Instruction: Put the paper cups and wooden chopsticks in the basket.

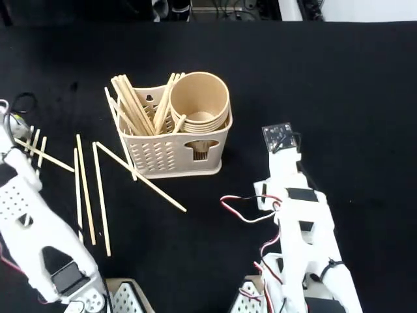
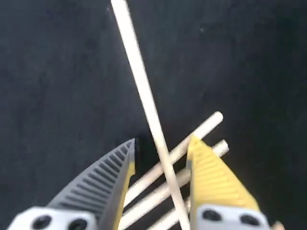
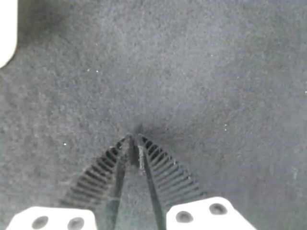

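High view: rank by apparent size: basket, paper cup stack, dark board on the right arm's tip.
1. basket
2. paper cup stack
3. dark board, clearly the smallest, though it is raised nearer the camera, so it may look bigger than it is.

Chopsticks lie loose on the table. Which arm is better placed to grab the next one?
Left. The left end effector, open, straddles loose chopsticks. The right end effector is shut over bare table, across the basket from them.
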